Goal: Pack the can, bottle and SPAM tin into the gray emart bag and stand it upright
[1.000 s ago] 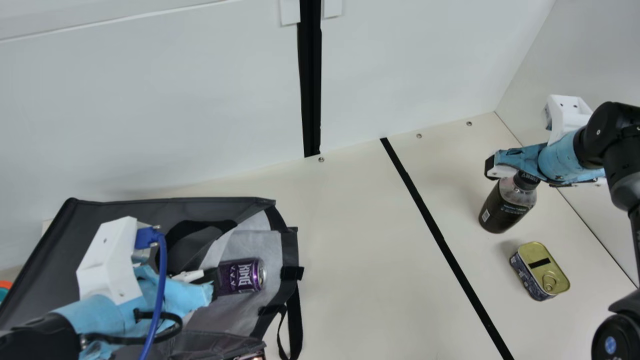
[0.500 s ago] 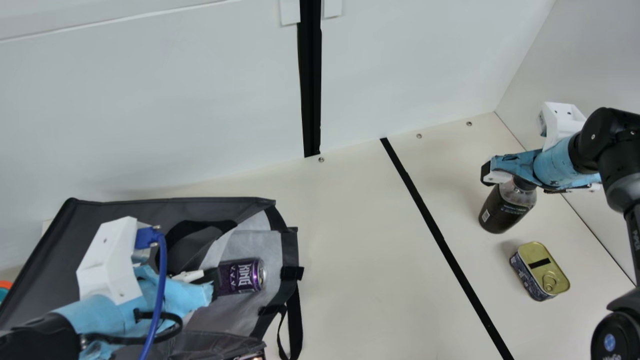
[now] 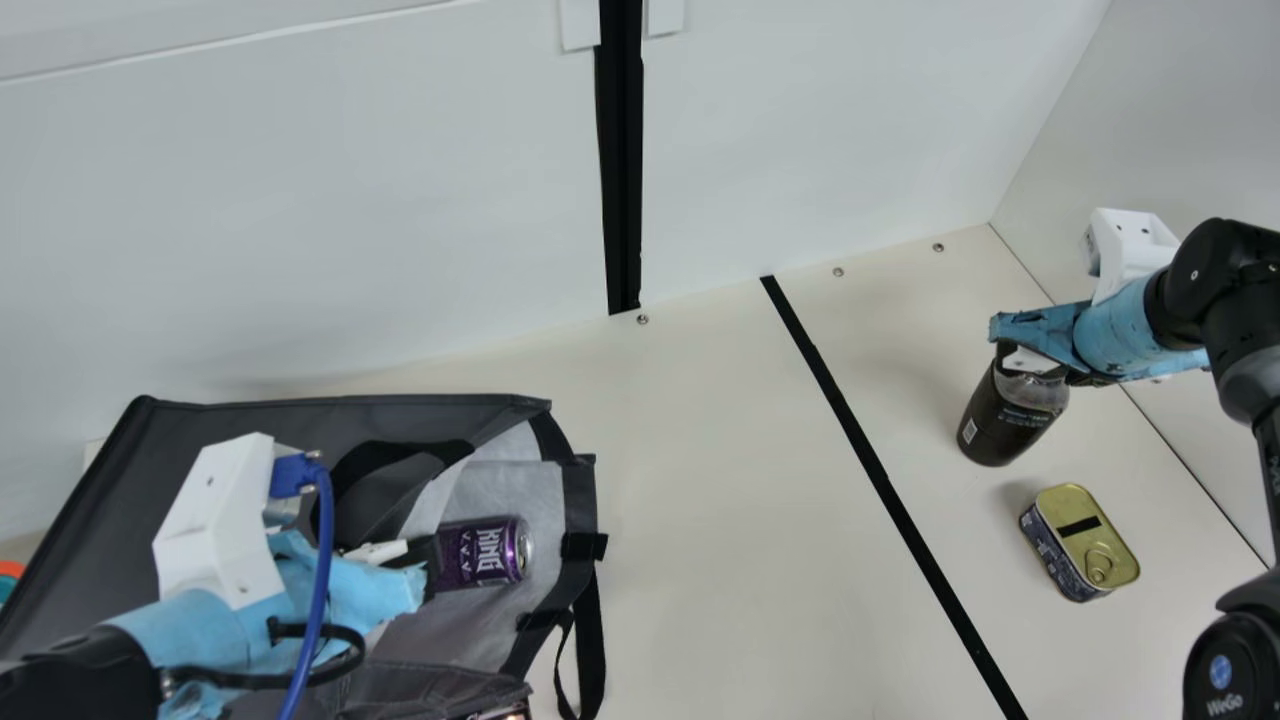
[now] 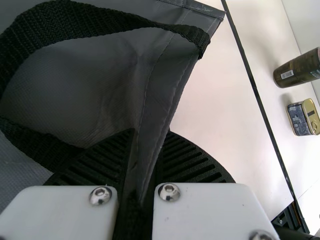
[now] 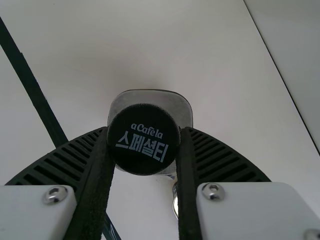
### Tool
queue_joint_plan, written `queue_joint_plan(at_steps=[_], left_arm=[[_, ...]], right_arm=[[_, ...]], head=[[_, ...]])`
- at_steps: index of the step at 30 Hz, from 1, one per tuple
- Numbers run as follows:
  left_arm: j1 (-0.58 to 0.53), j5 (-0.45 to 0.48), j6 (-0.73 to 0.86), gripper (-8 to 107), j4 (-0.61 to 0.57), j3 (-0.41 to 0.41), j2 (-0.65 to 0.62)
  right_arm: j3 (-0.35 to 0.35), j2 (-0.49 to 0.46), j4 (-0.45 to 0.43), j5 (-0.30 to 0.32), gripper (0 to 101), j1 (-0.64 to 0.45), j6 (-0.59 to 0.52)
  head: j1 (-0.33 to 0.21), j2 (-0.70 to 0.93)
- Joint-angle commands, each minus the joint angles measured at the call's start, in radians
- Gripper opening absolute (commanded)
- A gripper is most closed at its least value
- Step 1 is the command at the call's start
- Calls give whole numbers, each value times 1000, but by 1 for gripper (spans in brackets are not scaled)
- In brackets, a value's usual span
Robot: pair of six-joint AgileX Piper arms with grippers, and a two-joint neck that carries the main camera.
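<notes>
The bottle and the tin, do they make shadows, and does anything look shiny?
Main view: the tin has a small soft shadow at its upper left, and a fainter, wider one lies to the upper left of the bottle; left wrist view: bright glints on the silver screws.

At twelve o'clock a tall black strip (image 3: 621, 150) divided the smooth white wall (image 3: 300, 200); a flat black line (image 3: 882, 480) slanted down the cream table (image 3: 720, 560) toward four-thirty; an orange-and-teal thing (image 3: 10, 570) (just its edge) showed at eight.
</notes>
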Motion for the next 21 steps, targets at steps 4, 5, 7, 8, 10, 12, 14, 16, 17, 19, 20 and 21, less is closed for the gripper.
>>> queue_joint_plan(at_steps=[4,5,7,8,10,12,14,16,17,19,20,21], left_arm=[[0,0,0,-8,0,0,0],[0,0,0,-8,0,0,0],[0,0,0,-8,0,0,0],[0,0,0,-8,0,0,0],[0,0,0,-8,0,0,0],[0,0,0,-8,0,0,0],[0,0,0,-8,0,0,0],[0,0,0,-8,0,0,0],[0,0,0,-8,0,0,0],[0,0,0,-8,0,0,0],[0,0,0,-8,0,0,0],[0,0,0,-8,0,0,0]], right_arm=[[-5,2,17,0,0,-8,-25],[-7,3,21,0,0,-11,-32],[-12,4,31,1,0,-15,-48],[-16,5,35,1,0,-17,-57],[-23,6,46,3,0,-20,-77],[-32,8,57,5,0,-23,-97],[-42,9,68,8,0,-24,-119],[-53,10,79,12,0,-26,-141],[-59,11,84,14,0,-26,-151],[-70,13,94,19,0,-27,-171],[-75,13,99,22,0,-26,-180],[-80,13,103,25,0,-26,-190]], head=[[-24,-1],[-24,-1],[-24,-1],[-24,-1],[-24,-1],[-24,-1],[-24,-1],[-24,-1],[-24,-1],[-24,-1],[-24,-1],[-24,-1]])
